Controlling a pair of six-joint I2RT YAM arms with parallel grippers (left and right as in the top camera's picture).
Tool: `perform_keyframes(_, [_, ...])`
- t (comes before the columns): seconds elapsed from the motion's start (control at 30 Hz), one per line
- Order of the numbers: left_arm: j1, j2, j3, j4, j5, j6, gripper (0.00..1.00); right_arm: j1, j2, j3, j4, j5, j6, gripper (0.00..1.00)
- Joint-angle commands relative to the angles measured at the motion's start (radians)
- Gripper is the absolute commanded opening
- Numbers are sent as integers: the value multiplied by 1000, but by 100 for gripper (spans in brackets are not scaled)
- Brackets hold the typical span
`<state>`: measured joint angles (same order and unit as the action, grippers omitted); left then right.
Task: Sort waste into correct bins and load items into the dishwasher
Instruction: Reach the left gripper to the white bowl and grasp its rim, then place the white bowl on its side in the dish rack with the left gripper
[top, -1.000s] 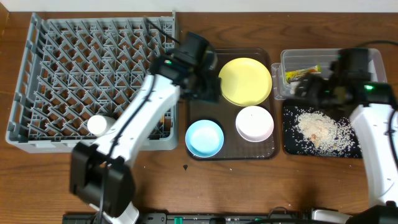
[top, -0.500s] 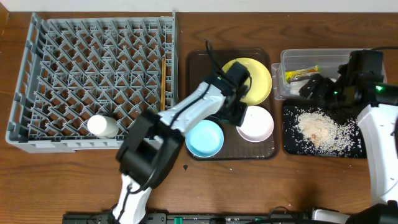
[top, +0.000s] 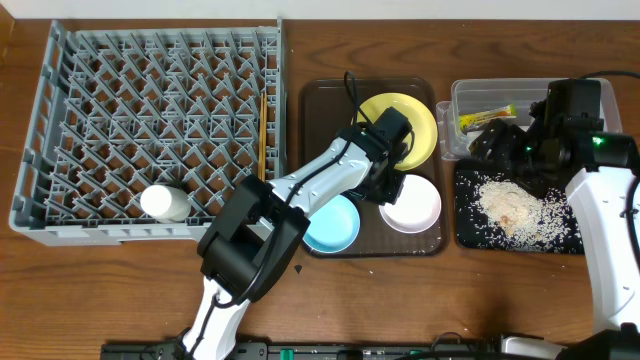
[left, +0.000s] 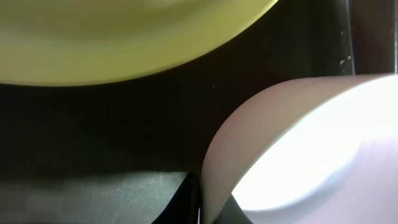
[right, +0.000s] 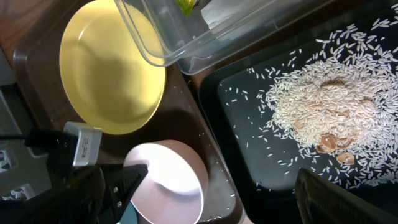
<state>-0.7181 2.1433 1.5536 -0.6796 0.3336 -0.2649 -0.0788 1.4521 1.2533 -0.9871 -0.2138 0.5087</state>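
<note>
On the brown tray, the left end effector pinches the white bowl at its left rim; the rack lies well leftward. The right end effector, farther off, hangs spread.

Soft, even light falls from above on the desk in the sharp overhead view, leaving only faint shadows. The left wrist view is fairly sharp: the yellow plate's edge is clear, but the white bowl glares to blown-out white. The right wrist view is crisp on the rice but dim at its lower corners.
</note>
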Motion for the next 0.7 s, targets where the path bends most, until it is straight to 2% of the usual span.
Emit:
perform_keyframes(0.0, [10,-32,7,-25,-12,9,7,9,-1,0,-2,-8,10,95])
perform_keyframes(0.13, [58,-149,18,-88,-20,9,8,9,-1,0,-1,-7,10,95])
perform_keyframes(0.27, [137,-306,18,-163,-166,10,8,9,-1,-1,-1,-6,10,96])
perform_keyframes(0.4, [221,-443,18,-257,-438,48,7,9,-1,-1,-1,0,8,95])
perform_keyframes(0.53, [277,-521,18,-357,-821,62,7,9,-1,0,2,0,6,95])
perform_keyframes(0.67, [305,-523,8,-420,-1191,71,8,9,-1,0,7,0,7,96])
